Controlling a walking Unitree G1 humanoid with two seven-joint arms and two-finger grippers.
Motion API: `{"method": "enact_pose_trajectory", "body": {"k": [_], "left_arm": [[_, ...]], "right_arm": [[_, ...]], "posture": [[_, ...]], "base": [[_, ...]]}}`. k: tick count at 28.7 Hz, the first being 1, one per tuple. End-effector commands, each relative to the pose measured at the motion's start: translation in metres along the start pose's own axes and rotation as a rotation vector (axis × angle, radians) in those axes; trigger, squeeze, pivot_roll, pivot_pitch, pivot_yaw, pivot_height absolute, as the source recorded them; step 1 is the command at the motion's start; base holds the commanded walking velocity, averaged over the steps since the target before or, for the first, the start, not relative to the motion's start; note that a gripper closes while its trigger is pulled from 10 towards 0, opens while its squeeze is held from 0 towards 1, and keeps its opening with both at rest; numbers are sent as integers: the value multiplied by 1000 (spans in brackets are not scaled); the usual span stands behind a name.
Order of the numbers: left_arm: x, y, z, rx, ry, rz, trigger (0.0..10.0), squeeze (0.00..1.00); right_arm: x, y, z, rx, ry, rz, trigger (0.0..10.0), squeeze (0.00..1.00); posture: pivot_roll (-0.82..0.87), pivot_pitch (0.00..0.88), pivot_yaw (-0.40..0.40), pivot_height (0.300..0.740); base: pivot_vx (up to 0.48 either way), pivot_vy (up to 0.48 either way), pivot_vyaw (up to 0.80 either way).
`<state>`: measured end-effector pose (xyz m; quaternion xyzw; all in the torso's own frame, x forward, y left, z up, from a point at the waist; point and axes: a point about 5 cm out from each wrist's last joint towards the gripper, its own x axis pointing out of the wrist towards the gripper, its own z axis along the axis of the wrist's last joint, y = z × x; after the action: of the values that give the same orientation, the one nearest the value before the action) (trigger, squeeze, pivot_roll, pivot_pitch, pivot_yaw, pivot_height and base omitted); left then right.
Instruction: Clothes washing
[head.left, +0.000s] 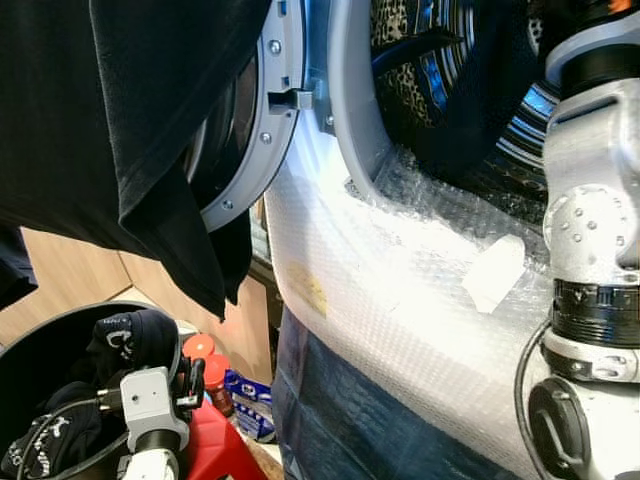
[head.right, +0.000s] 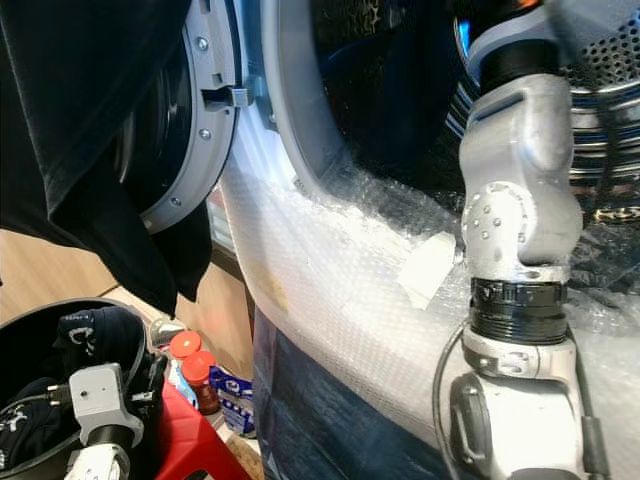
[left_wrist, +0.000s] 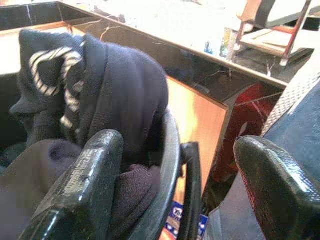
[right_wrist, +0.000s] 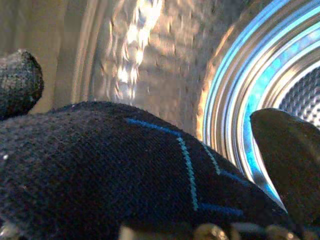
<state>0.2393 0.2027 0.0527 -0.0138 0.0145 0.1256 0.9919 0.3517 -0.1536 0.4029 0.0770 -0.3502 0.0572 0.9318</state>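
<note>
1. Right gripper — inside the ribbed steel drum, fingers spread with a dark knit garment, blue-lined, lying between them.
2. Left gripper — fingers apart above the round black basket of dark clothes.
3. Washer front — bubble wrap.

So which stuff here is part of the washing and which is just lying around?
Part of the job:
washer drum
dark garment in the right gripper
black laundry basket of clothes
left gripper

Lying about:
red-capped bottles
red stool
</note>
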Motion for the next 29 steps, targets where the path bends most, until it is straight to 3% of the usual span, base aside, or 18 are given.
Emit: {"method": "enact_pose_trajectory", "body": {"k": [1,5,8,9,11,12,15,16,18,20,21,22,23,24,28,29], "left_arm": [[2,-4,-2,8,18,-27,10000,0],[4,-6,-1,12,17,-38,10000,0],[5,-7,0,15,12,-36,10000,0],[5,-7,0,15,12,-36,10000,0],[4,-8,-1,25,14,-42,10000,0],[4,-8,-1,25,14,-42,10000,0],[3,-10,-1,35,12,-49,10000,0],[3,-10,-1,35,12,-49,10000,0],[3,-11,0,40,9,-53,10000,0],[3,-11,0,45,8,-58,10000,0],[3,-13,1,62,5,-79,10000,0],[3,-13,1,62,5,-79,10000,0],[3,-14,2,69,2,-90,10000,0],[3,-15,2,68,3,-91,10000,0],[2,-16,1,68,9,-100,10000,0],[2,-17,1,67,12,-106,10000,0]], "right_arm": [[11,-2,2,-79,13,-11,10000,0],[22,-2,-1,-144,36,-16,10000,0],[37,-8,-4,-265,65,-86,10000,0],[37,-8,-4,-265,65,-86,10000,0],[42,-16,-2,-397,44,-151,10000,0],[42,-16,-2,-397,44,-151,10000,0],[48,-10,7,-843,-89,-107,10000,0],[48,-10,7,-843,-89,-107,10000,0],[51,0,10,-1071,-165,-30,10000,0],[52,4,10,-1161,-200,3,10000,0],[53,10,13,-1347,-271,56,10000,0],[53,10,13,-1347,-271,56,10000,0],[54,13,12,-1493,-315,119,10000,0],[53,16,9,-1543,-333,188,10000,0],[47,20,1,-1577,-386,297,10000,0],[45,17,-5,-1682,-413,346,10000,0]], "posture": [[105,0,-17,740],[107,0,-19,740],[115,0,-26,740],[115,0,-26,740],[126,0,-37,740],[126,0,-37,740],[141,0,-47,740],[141,0,-47,740],[148,0,-51,740],[148,0,-51,740],[149,0,-49,740],[149,0,-49,740],[150,0,-51,740],[150,0,-51,740],[144,0,-48,740],[147,0,-46,740]], "base": [[0,0,0],[0,0,0],[0,0,0],[0,0,0],[0,0,0],[0,0,0],[0,0,0],[0,0,0],[0,0,0],[0,0,0],[0,0,0],[0,0,0],[0,0,0],[0,0,0],[0,0,0],[0,0,0]]}}
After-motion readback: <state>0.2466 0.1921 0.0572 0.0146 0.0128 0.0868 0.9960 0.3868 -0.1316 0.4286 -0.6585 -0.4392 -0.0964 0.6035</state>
